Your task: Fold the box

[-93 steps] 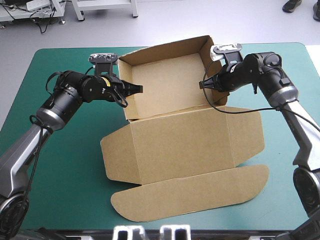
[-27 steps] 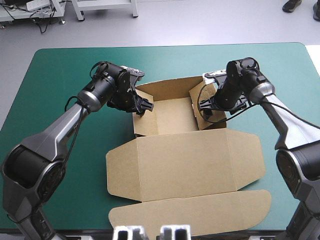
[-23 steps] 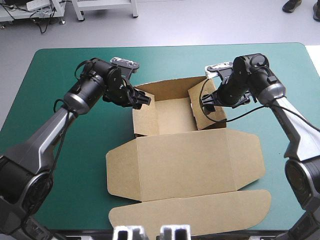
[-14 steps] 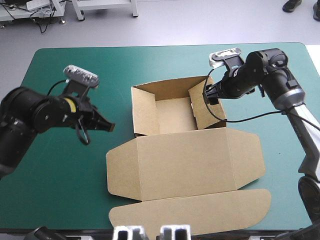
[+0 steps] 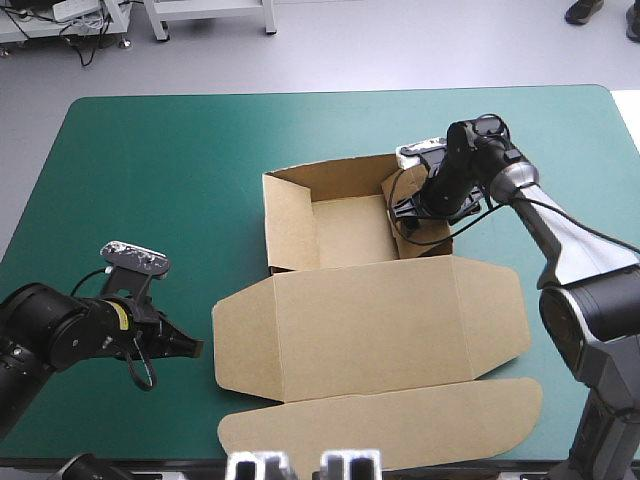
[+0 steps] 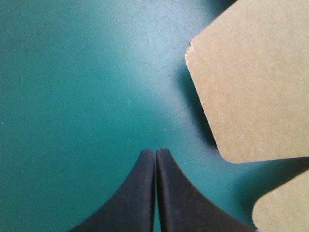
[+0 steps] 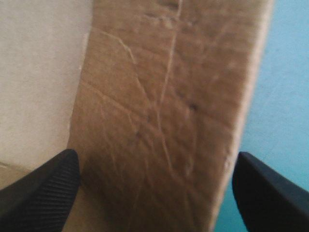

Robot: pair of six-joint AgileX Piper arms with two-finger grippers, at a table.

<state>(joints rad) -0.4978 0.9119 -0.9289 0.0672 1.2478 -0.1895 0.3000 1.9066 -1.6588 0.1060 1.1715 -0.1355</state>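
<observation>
The brown box (image 5: 345, 225) stands mid-table as an open tray with its walls raised, and its lid (image 5: 370, 325) lies flat toward the front. My right gripper (image 5: 410, 218) points down at the tray's right wall (image 7: 164, 96), open, with a finger on either side of it (image 7: 155, 155). My left gripper (image 5: 195, 347) hovers low over the teal-green cover (image 6: 72, 72) at the front left, shut and holding nothing (image 6: 155, 152). The lid's left side flap (image 6: 256, 82) lies just ahead of it and to one side.
The lid's long rounded front flap (image 5: 380, 415) reaches close to the table's front edge; one of its corners (image 6: 285, 208) shows beside the left gripper. The tray's left wall (image 5: 290, 225) leans inward on its own.
My left gripper has left the tray's left wall, swung back to the front left of the table and shut. The right gripper has come down over the right wall.
</observation>
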